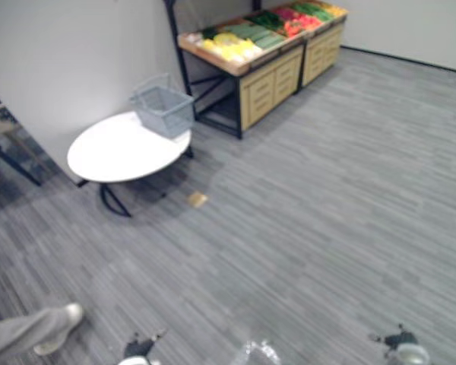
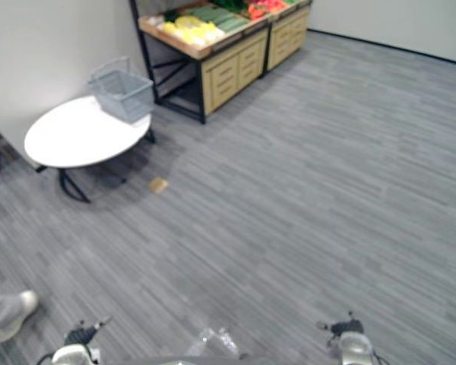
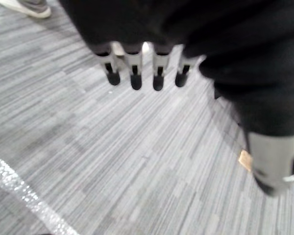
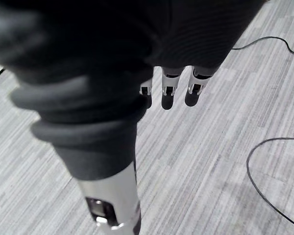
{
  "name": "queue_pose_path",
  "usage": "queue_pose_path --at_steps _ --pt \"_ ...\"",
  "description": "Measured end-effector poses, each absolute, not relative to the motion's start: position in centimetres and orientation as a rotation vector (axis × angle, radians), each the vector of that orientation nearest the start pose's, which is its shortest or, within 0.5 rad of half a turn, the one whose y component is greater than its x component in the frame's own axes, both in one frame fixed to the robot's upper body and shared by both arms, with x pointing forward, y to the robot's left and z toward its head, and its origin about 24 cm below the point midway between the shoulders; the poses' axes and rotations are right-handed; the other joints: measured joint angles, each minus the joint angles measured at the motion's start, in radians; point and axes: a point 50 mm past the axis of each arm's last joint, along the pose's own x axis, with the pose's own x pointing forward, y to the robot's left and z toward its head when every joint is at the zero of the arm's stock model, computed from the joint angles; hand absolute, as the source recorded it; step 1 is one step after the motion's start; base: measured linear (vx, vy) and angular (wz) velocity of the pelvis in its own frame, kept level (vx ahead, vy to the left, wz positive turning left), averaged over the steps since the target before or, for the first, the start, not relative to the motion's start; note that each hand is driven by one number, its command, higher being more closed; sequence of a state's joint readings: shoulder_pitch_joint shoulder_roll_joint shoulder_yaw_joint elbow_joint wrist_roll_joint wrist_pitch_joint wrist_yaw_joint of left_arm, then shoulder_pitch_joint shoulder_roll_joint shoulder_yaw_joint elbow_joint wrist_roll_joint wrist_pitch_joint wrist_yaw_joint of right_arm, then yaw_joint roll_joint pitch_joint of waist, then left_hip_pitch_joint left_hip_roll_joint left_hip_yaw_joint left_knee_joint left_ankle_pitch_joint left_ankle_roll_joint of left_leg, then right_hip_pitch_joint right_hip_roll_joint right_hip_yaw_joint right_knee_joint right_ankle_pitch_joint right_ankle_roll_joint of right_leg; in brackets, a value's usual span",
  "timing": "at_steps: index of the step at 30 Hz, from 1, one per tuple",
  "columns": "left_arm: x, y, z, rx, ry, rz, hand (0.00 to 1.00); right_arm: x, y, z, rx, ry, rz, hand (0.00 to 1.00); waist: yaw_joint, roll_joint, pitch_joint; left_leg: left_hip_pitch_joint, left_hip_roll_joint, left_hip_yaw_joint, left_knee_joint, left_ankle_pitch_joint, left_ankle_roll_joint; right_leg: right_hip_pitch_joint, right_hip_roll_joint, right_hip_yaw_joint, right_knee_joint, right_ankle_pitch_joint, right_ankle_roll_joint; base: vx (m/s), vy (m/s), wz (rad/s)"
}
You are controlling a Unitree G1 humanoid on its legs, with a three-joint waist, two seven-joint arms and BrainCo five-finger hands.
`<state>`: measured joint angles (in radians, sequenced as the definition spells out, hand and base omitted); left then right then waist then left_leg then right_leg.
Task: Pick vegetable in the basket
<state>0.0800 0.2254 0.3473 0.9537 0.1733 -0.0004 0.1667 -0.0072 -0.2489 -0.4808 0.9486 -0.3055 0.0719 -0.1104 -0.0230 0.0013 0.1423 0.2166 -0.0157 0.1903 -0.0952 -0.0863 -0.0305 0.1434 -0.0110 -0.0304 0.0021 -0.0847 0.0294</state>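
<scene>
Grey striped carpet runs to a wooden produce stand by the far wall. The vegetables lie in rows on top, well apart from the 2 hands. A grey basket sits on a round white table near the stand. The left hand and right hand hang over the carpet, fingers straight, holding nothing.

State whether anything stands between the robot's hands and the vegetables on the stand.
Nothing visible does: only floor runs to the vegetables. The white table with the basket and a tan scrap lie left of that path.
</scene>
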Motion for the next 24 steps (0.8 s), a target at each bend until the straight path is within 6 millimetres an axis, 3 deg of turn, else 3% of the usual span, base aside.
queue_pose_path --at_steps 9,24 --pt "11.1 29.3 -12.6 0.301 0.976 0.509 0.00 13.0 -31.6 -11.0 -0.352 0.967 -0.524 0.00 -0.001 0.002 0.002 0.014 0.009 0.014 0.001 0.000 0.000 0.003 0.009 0.006 0.005 0.000 0.000 0.01 -0.051 -0.04" --pt "10.2 27.7 -13.5 0.250 1.010 0.500 0.00 11.8 -30.9 -11.7 -0.341 0.995 -0.528 0.00 -0.003 0.014 -0.007 -0.036 0.008 0.000 0.041 -0.019 -0.002 -0.046 0.002 -0.013 0.054 -0.027 -0.008 -0.04 -0.042 0.03"
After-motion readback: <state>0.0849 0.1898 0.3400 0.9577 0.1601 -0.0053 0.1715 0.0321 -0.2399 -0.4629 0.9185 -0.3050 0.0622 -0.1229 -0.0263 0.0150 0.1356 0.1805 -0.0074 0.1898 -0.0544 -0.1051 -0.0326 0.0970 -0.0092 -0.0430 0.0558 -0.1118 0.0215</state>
